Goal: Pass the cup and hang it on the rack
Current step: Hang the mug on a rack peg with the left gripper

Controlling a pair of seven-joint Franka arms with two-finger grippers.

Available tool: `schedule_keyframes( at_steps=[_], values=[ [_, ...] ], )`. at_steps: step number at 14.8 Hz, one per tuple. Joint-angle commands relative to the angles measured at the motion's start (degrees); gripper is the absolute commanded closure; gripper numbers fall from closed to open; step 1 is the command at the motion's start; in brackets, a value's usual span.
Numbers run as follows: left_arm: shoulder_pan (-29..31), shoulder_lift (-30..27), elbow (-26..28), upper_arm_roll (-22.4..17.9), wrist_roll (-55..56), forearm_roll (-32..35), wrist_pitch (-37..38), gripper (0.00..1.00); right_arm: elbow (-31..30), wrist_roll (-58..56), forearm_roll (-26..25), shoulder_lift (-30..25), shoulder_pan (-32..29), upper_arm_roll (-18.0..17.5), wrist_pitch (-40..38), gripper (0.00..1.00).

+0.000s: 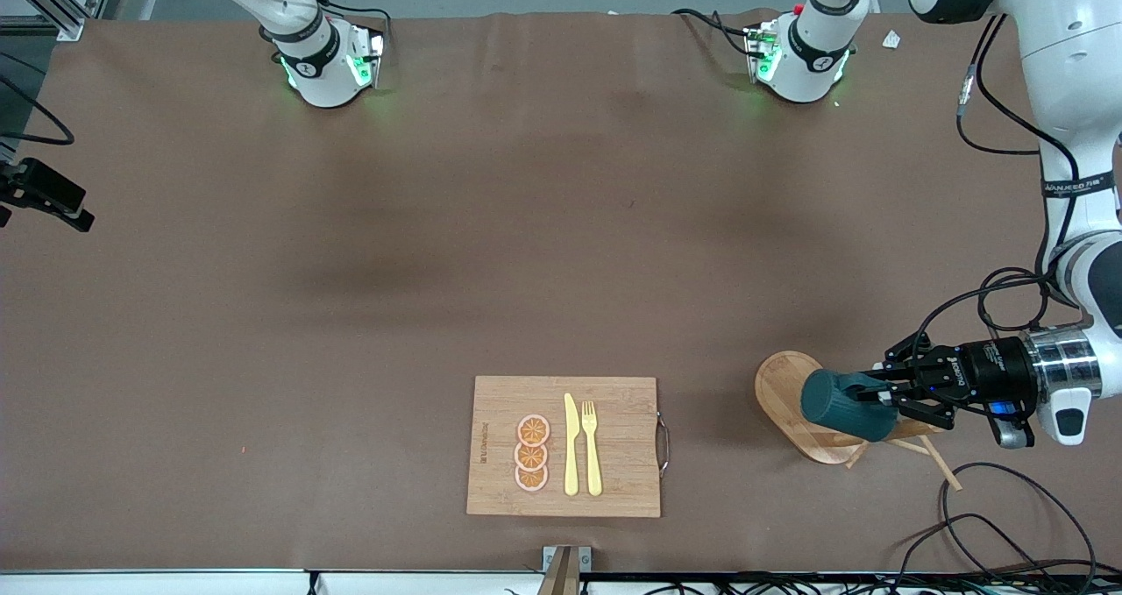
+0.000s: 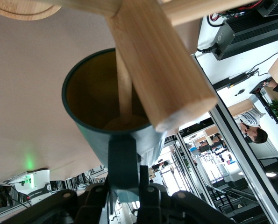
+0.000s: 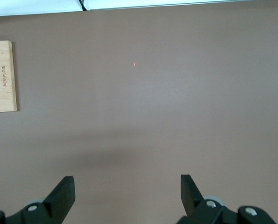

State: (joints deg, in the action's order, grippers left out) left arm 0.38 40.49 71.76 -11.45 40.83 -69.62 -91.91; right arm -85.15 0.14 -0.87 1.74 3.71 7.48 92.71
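The teal ribbed cup (image 1: 846,405) is held on its side at the wooden rack (image 1: 783,392), over its oval base. My left gripper (image 1: 896,395) is shut on the cup's handle. In the left wrist view the cup (image 2: 99,135) shows its yellowish inside, and a thin peg (image 2: 124,86) reaches into its mouth from the thick round post (image 2: 164,63). My left gripper (image 2: 124,184) clamps the handle there. My right gripper (image 3: 127,193) is open and empty over bare brown table; it shows partly at the far left edge of the front view.
A bamboo cutting board (image 1: 627,481) with a yellow knife, a fork and three orange slices lies near the front camera at mid-table; its edge shows in the right wrist view (image 3: 1,77). Black cables (image 1: 990,516) lie near the rack at the left arm's end.
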Motion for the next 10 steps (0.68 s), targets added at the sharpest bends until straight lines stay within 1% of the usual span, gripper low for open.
schedule_keyframes(
  at_steps=[1, 10],
  values=[
    [0.94, 0.55, -1.10, 0.29, -0.66, -1.31, 0.59, 1.00, -1.42, -0.49, -0.98, -1.12, -0.37, -0.45, 0.55, 0.00],
    [1.91, 1.26, -1.01, 0.20, -2.07, -1.31, 0.68, 0.99, -1.51, -0.40, -0.89, -1.30, -0.28, -0.54, 0.46, 0.00]
  ],
)
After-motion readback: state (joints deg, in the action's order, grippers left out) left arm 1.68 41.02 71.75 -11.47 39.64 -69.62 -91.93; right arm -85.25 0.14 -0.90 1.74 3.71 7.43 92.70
